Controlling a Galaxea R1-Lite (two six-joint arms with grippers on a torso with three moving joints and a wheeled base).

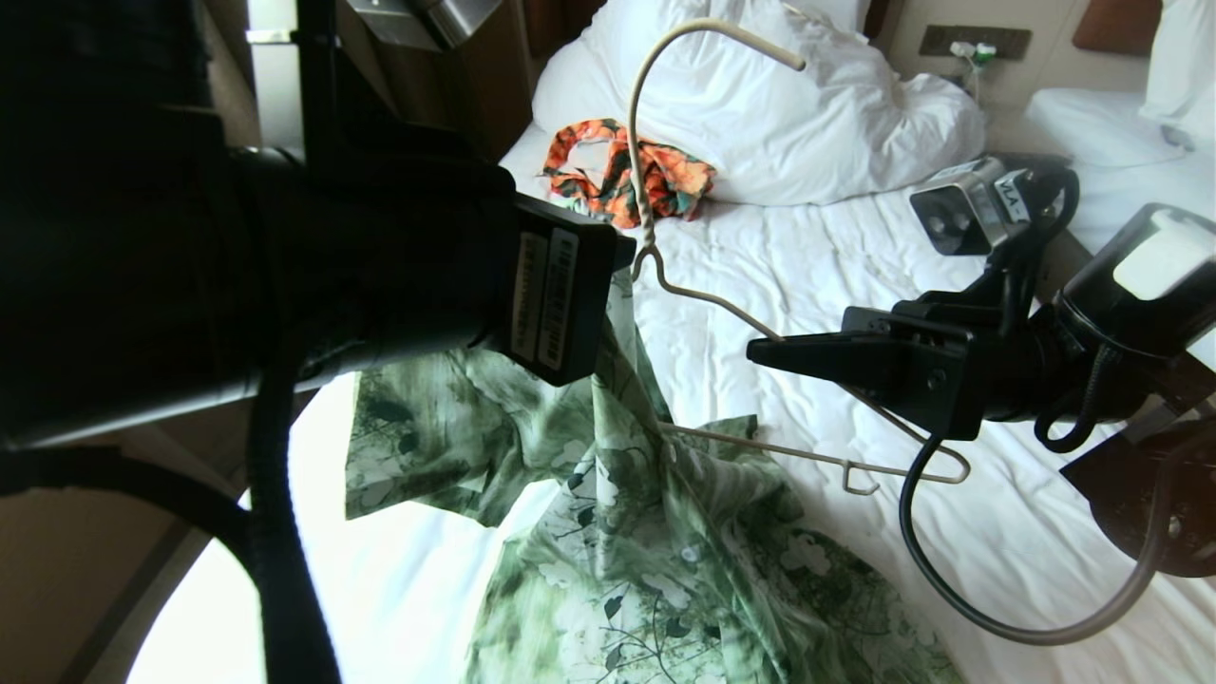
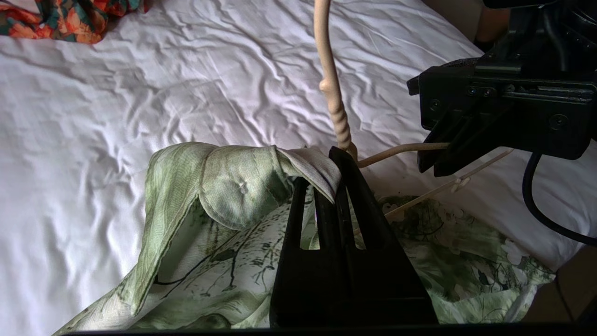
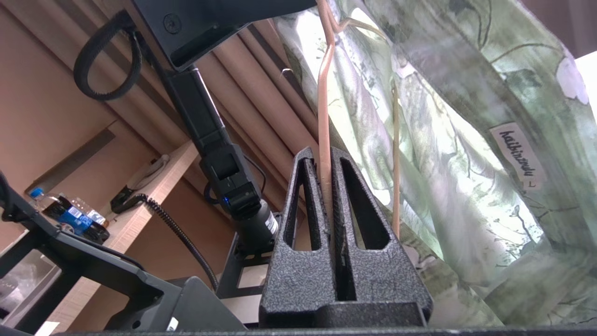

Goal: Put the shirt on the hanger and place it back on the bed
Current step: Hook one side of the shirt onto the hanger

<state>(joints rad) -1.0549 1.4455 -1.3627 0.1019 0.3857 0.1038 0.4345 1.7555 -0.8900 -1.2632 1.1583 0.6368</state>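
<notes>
Left tool [image 2: 333, 158] pinches shirt [image 2: 233, 186] collar, hidden in head view; right tool [image 3: 325, 156] clamped on hanger [image 3: 325, 93] wire.

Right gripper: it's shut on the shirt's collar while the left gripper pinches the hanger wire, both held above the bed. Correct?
Swapped. The right wrist view shows the right gripper shut on the hanger wire, and the left wrist view shows the left gripper shut on the collar of the shirt. Both are indeed held above the bed.

hanger [image 1: 665, 285] left half (under shirt [image 1: 608, 494]) hidden
</notes>
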